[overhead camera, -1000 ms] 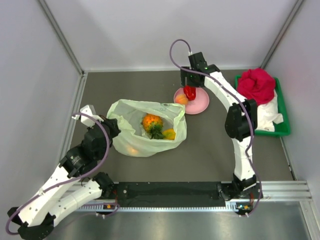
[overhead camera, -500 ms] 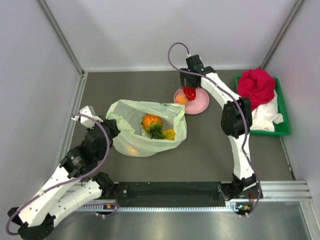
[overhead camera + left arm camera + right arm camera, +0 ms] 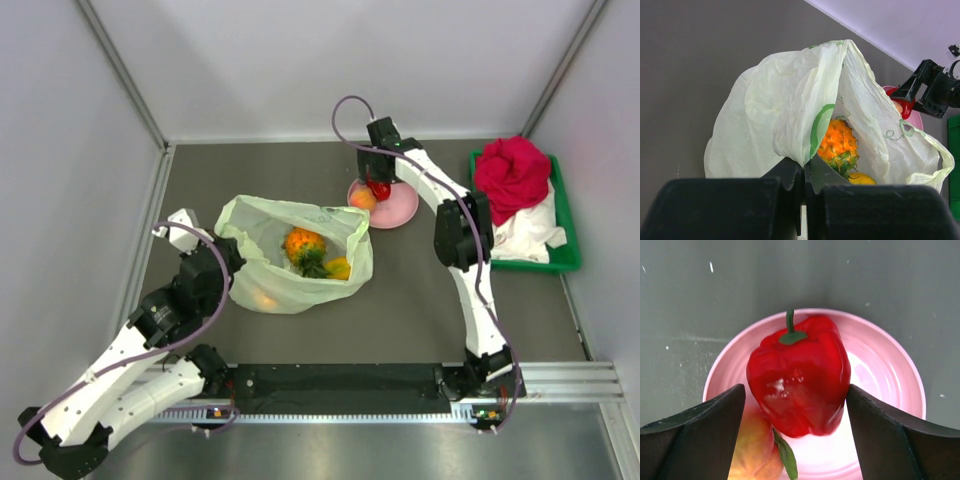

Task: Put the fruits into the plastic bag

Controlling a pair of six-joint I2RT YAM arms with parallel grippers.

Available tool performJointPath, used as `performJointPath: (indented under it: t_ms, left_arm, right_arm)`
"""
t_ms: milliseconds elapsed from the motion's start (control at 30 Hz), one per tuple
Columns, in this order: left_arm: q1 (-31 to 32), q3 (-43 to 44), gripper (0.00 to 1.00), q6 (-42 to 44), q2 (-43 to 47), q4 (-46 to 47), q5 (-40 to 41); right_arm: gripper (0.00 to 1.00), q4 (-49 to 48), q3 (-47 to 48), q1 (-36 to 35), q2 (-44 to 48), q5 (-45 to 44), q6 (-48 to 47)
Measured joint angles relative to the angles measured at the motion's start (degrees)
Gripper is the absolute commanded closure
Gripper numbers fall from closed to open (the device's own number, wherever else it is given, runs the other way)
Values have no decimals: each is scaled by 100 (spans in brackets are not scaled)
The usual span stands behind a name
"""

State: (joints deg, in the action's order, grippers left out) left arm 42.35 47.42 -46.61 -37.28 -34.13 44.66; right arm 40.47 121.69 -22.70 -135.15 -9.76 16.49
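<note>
The pale-green plastic bag (image 3: pixel 290 262) lies open at centre, also in the left wrist view (image 3: pixel 770 115). Inside lie an orange pineapple (image 3: pixel 303 245) (image 3: pixel 839 144) and a yellow fruit (image 3: pixel 339 268) (image 3: pixel 862 178). My left gripper (image 3: pixel 228 257) (image 3: pixel 804 172) is shut on the bag's rim. A red pepper (image 3: pixel 379 188) (image 3: pixel 800 375) and a peach-coloured fruit (image 3: pixel 362 199) (image 3: pixel 752 450) sit on the pink plate (image 3: pixel 404 208) (image 3: pixel 890 370). My right gripper (image 3: pixel 377 180) (image 3: pixel 796 405) is open, its fingers either side of the pepper, close but apart.
A green tray (image 3: pixel 560 215) at the right edge holds a red cloth bundle (image 3: pixel 512 170) and white cloth (image 3: pixel 535 230). Grey walls enclose the dark table on three sides. A metal rail (image 3: pixel 560 380) runs along the near edge.
My right gripper has shifted a little left and down over the plate, closing in around the red pepper. My left arm has barely moved and still holds the bag.
</note>
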Motion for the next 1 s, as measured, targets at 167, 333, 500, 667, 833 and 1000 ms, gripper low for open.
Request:
performJointPath:
  t_ms: [167,333,500,667,833,1000]
  left_arm:
    - [0,-9,100,0,2,9,57]
    - [0,-9,100,0,4,9,155]
    - [0,-9,100,0,4,11,192]
    - [0,-9,100,2,4,24,236]
    - [0,-9,100,0,33,26,256]
    - [0,-22,100,-2,105,28,262]
  right_arm:
    - [20,26,219,0,-116,-111,-48]
    - [23,42,223,0,-192,-210,-101]
    - [32,37,225,7,-328,-216,-149]
    - [46,50,249,20,-332,-195,-192]
    - [53,48,249,50,-332,-173,-203]
    - [55,15,232,101,-326,-168,-240]
